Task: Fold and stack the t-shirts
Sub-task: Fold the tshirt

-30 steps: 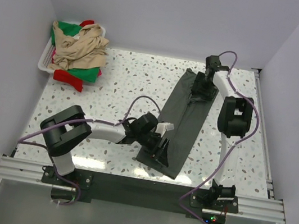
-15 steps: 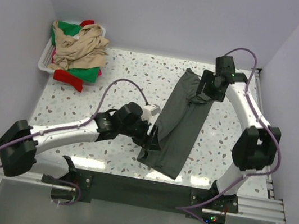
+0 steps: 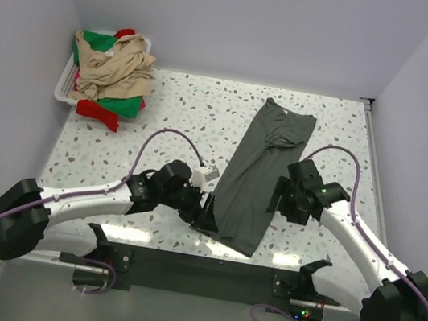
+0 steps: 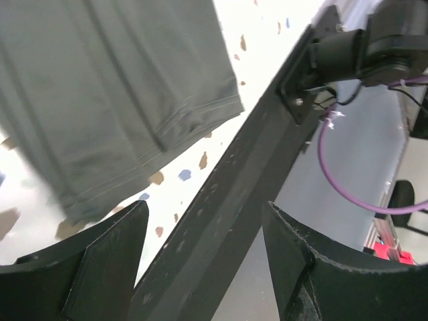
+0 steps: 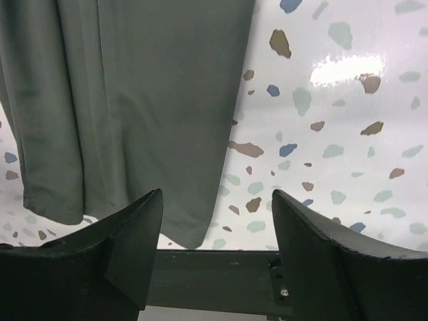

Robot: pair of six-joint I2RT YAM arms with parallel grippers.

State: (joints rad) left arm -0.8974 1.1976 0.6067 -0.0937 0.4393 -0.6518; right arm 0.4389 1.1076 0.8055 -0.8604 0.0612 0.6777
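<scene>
Black fingers (image 4: pixel 107 257) of my left gripper (image 4: pixel 202 210) stand spread wide with nothing between them. Through the gap the left wrist camera shows me the black base rail (image 4: pixel 231 194) running diagonally. At eleven o'clock in that frame lies the stitched hem corner of the large plain dark grey cloth t-shirt (image 4: pixel 114 87), with layers lapped over one another, which the overhead view does not resolve.

My right gripper (image 5: pixel 216 197) is spread apart too and holds nothing. Its camera has the grey shirt's long edge at ten o'clock, bare speckled white terrazzo table (image 5: pixel 334 100) at two o'clock and the rail at six.

Only the overhead camera gives me the whole layout. The grey t-shirt (image 3: pixel 256 175) lies flat as a long narrow strip, slanting from one o'clock on the table down towards six. The left gripper (image 3: pixel 207 211) sits at the strip's seven o'clock corner, the right gripper (image 3: pixel 280 197) just beside its four o'clock edge. Well apart, at ten o'clock on the table, a white plastic basket (image 3: pixel 62 86) holds a crumpled beige t-shirt (image 3: pixel 114 70) over a green t-shirt (image 3: pixel 122 105) and a red t-shirt (image 3: pixel 97 114).
</scene>
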